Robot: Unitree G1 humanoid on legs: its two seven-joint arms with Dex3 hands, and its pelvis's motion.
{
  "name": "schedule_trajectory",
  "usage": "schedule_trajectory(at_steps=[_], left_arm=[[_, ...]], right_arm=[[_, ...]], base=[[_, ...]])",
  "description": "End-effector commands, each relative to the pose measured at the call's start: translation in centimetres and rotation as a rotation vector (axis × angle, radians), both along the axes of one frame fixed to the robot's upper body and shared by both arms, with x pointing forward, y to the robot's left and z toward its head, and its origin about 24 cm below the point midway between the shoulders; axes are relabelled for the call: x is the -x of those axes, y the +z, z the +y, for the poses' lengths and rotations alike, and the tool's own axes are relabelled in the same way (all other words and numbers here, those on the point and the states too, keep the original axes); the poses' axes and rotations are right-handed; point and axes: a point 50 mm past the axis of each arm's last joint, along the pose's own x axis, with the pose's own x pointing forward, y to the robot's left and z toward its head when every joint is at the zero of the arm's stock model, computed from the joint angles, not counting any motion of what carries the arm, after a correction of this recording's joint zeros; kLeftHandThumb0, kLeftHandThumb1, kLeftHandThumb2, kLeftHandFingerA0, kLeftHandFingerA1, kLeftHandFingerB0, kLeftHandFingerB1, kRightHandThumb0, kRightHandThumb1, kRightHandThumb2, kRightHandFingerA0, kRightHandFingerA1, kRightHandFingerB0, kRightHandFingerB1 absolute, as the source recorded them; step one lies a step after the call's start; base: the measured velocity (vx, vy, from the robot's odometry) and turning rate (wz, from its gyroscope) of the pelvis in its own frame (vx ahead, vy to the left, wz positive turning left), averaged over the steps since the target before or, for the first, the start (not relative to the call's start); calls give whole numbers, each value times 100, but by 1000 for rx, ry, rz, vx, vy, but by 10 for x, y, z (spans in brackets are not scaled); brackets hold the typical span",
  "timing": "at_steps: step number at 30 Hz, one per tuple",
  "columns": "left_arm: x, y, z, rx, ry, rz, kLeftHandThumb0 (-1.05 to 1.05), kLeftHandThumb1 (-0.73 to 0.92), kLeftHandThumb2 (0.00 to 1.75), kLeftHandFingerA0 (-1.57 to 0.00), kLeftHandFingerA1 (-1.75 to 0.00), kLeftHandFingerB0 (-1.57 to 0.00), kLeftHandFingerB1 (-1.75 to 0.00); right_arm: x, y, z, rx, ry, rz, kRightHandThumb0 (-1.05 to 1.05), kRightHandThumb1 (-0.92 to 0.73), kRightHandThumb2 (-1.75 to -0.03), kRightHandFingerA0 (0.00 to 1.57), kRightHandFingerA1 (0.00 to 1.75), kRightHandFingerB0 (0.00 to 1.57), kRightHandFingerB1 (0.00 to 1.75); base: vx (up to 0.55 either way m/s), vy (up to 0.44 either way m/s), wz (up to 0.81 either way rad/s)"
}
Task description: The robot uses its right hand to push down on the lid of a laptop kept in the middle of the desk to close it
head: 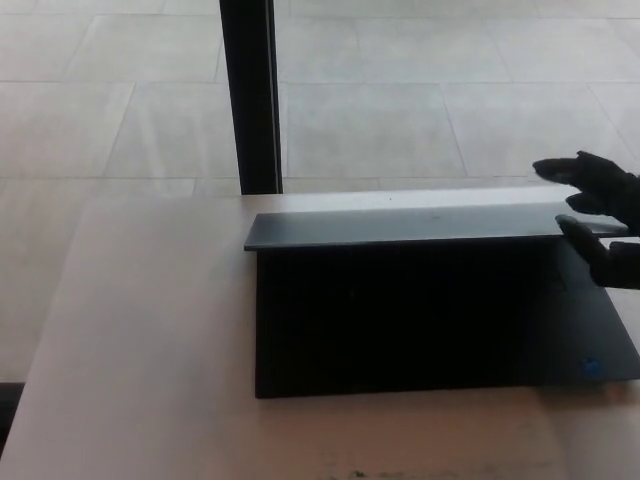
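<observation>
A grey laptop (430,315) sits half-open in the middle of the pale desk (150,350), its lid (420,226) tilted low over the dark base, a small blue sticker (592,367) at the near right corner. Our right hand (598,215) reaches in at the lid's right end, fingers spread and grasping nothing, one finger above the lid edge and one in front. Behind the desk stand a black post (250,95) and tiled floor (450,90).
</observation>
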Motion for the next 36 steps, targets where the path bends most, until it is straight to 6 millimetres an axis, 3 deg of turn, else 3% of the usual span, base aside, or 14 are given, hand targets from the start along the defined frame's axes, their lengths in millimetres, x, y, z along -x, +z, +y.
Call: schedule_trajectory(at_steps=[1, 6, 8, 11, 14, 15, 17, 21, 23, 24, 32, 33, 34, 36], left_arm=[[0, 10, 10, -11, 8, -23, -105, 75, 69, -24, -41, -19, -34], [0, 11, 11, -24, -1, -14, -105, 54, 110, -21, -49, -14, -42], [0, 11, 11, -21, -5, -20, -105, 73, 70, -23, -42, -18, -35], [0, 11, 11, -16, -5, -18, -105, 53, 109, -20, -50, -13, -42], [1, 10, 11, -16, 3, -15, -105, 75, 70, -23, -43, -18, -36], [1, 10, 11, -17, 5, -13, -105, 53, 109, -20, -50, -14, -43], [2, 10, 11, -13, 8, -12, -105, 56, 111, -19, -50, -11, -43], [1, 10, 11, -10, 5, -16, -105, 55, 110, -19, -50, -12, -43], [0, 10, 10, -6, 7, -21, -105, 76, 70, -23, -43, -18, -36], [1, 9, 10, -8, 10, -14, -105, 56, 110, -19, -49, -12, -41], [0, 9, 10, -13, 5, -6, -105, 55, 111, -21, -51, -14, -43], [1, 9, 10, -12, 2, -6, -105, 56, 111, -20, -50, -12, -42], [0, 9, 10, -10, 3, -8, -105, 54, 110, -19, -48, -12, -41], [0, 9, 10, -13, -5, -10, -105, 55, 110, -18, -48, -11, -41]], right_arm=[[0, -22, 4, 342, 99, 89, -82, -90, -69, 27, 46, 26, 29], [4, -35, 6, 342, 128, 116, -81, -90, -68, 28, 50, 30, 31], [9, -45, 8, 367, 149, 140, -81, -91, -68, 28, 50, 30, 31], [21, -67, 8, 471, 200, 190, -84, -79, -78, 28, 51, 26, 34], [31, -86, 6, 541, 220, 243, -80, -90, -68, 27, 49, 27, 31], [34, -92, 5, 549, 224, 252, -79, -89, -67, 29, 49, 29, 31], [42, -108, 0, 595, 237, 296, -84, -92, -68, 28, 50, 28, 33], [57, -132, -13, 617, 215, 366, -83, -92, -70, 27, 49, 26, 32], [62, -139, -18, 617, 198, 395, -84, -92, -71, 25, 51, 25, 32], [65, -144, -21, 610, 190, 414, -83, -92, -71, 25, 50, 24, 33], [73, -147, -34, 535, 153, 440, -82, -92, -71, 29, 52, 24, 32], [72, -143, -35, 513, 138, 433, -79, -73, -110, 28, 60, 20, 46], [67, -136, -39, 469, 100, 423, -80, -92, -71, 23, 49, 21, 34], [64, -131, -41, 432, 75, 411, -80, -91, -71, 24, 48, 20, 34]], base=[[0, 0, 0], [0, 0, 0], [0, 0, 0], [0, 0, 0], [0, 0, 0], [0, 0, 0], [0, 0, 0], [0, 0, 0], [0, 0, 0], [0, 0, 0], [0, 0, 0], [0, 0, 0], [0, 0, 0], [0, 0, 0]])
